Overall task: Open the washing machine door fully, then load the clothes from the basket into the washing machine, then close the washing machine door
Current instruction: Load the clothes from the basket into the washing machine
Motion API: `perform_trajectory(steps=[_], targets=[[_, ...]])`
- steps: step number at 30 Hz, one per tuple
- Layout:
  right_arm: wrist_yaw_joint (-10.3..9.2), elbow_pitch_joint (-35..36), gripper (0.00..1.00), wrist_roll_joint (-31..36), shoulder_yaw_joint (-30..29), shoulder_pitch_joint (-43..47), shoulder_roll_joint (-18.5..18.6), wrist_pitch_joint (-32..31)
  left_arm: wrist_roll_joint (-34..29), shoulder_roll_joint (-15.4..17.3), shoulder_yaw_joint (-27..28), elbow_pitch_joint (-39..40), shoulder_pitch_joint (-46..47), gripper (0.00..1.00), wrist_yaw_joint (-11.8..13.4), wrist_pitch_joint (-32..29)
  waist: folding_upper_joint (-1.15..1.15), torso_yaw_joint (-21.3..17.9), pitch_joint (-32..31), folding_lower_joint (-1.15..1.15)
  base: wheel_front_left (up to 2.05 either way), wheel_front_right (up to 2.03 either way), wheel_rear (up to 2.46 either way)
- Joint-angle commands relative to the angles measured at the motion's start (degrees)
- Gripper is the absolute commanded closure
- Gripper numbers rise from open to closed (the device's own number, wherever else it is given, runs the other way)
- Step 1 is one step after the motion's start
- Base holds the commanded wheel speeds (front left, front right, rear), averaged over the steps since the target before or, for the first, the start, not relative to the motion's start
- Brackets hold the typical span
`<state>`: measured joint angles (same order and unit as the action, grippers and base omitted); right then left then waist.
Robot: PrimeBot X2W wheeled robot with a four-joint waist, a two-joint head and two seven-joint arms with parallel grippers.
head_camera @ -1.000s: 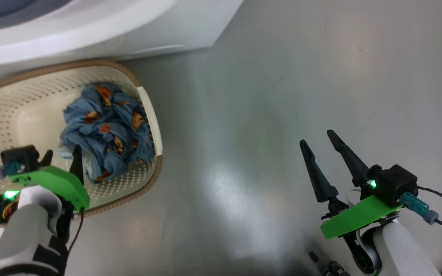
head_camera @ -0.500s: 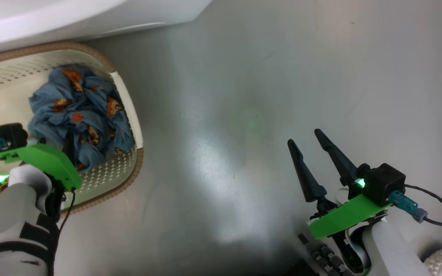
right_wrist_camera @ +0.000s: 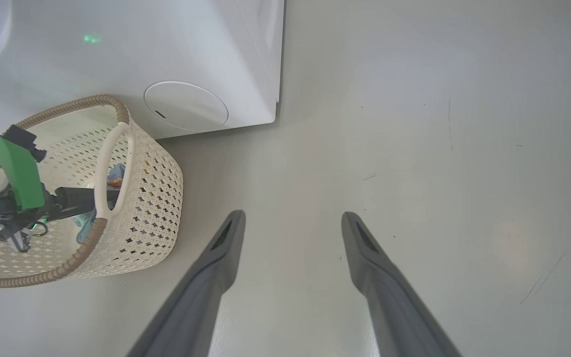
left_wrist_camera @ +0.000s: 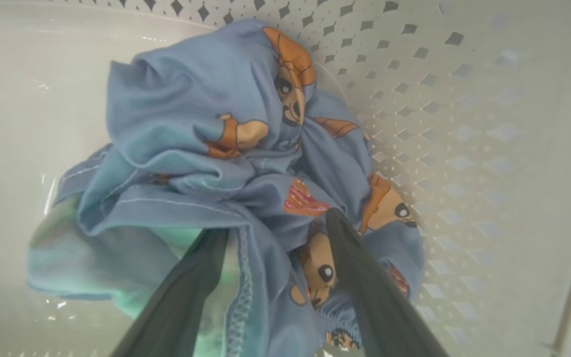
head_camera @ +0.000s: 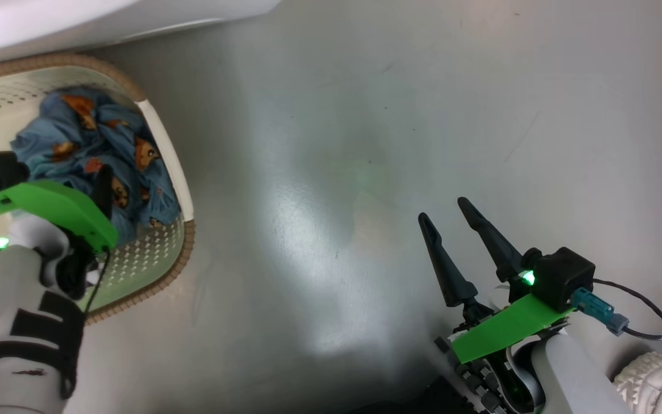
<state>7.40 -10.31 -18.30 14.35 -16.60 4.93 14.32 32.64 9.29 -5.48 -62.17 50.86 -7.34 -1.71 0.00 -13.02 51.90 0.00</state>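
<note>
At about ten o'clock in the head view, the basket (head_camera: 161, 138) is seen on the floor (head_camera: 365, 115), just beside the washing machine (head_camera: 78, 23) at eleven o'clock. The clothes (left_wrist_camera: 206, 114) are heaped inside it as one crumpled bundle, with blue fabric printed with orange figures uppermost and a paler piece beneath. The left fingers (left_wrist_camera: 186, 292) are spread wide and lowered into the bundle, with a ridge of blue cloth and a stitched hem between them; nothing is clasped yet. The bundle is judged to be light, soft and limp, so it can be expected to sag, trail and perhaps snag on the basket rim when lifted. A thick gathered fold near the middle of the heap is judged the best place to be pinched, so that several layers are taken rather than one loose edge. At four o'clock the right fingers (head_camera: 443, 264) are held apart and empty above the floor.
</note>
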Motion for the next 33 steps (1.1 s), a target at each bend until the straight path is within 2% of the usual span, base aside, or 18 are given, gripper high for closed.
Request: perform_trajectory(steps=[1,7,13,20,21,22,23,29,33], targets=[[0.09,0.7,0.00,-0.7,1.6,1.2,-0.3,0.7,0.3,2.8,0.3,0.8,-1.2,0.00,-0.1,-0.3,0.00,-0.4,0.5,0.00,0.00,0.00,0.00],[0.09,1.0,0.00,-0.7,1.9,1.5,-0.6,0.7,-0.4,5.2,-1.7,-0.9,0.8,0.00,0.1,-0.5,0.00,-1.7,2.1,0.00,0.00,0.00,0.00],[0.09,1.8,0.00,-0.5,1.6,2.5,-0.7,0.7,-1.6,5.7,-3.0,-4.0,3.9,0.00,1.5,-0.4,0.00,-2.2,4.0,0.00,0.00,0.00,0.00],[0.09,2.9,0.00,-0.3,1.1,3.1,-0.5,0.7,-5.5,6.1,-6.4,-7.4,6.0,0.00,6.2,0.6,0.00,-2.0,4.8,0.00,0.00,0.00,0.00],[0.09,3.1,0.00,-0.3,1.0,3.2,-0.5,0.7,-5.9,6.2,-6.8,-7.7,6.0,0.22,6.6,0.9,0.00,-2.0,4.6,0.00,0.00,0.00,0.00],[0.09,3.3,0.00,-0.2,0.9,3.3,-0.5,0.7,-6.0,6.2,-7.0,-8.0,6.0,0.71,6.7,1.3,0.00,-2.0,4.5,0.00,0.00,0.00,0.00],[0.09,3.5,0.00,-0.1,0.6,3.4,-0.4,0.7,-6.1,6.1,-7.2,-8.4,5.9,1.00,6.5,1.3,0.00,-2.0,4.4,0.00,0.00,0.00,0.00],[0.09,4.5,0.00,0.2,-1.1,3.3,0.3,0.7,-5.5,4.8,-7.4,-9.4,4.6,1.00,5.9,3.9,0.00,-0.9,2.4,0.00,0.00,0.00,0.00],[0.09,4.8,0.00,0.2,-1.7,2.5,0.7,0.7,-5.3,4.8,-7.7,-9.9,2.7,1.00,4.6,6.7,0.00,0.0,0.1,0.00,0.00,0.00,0.00]])
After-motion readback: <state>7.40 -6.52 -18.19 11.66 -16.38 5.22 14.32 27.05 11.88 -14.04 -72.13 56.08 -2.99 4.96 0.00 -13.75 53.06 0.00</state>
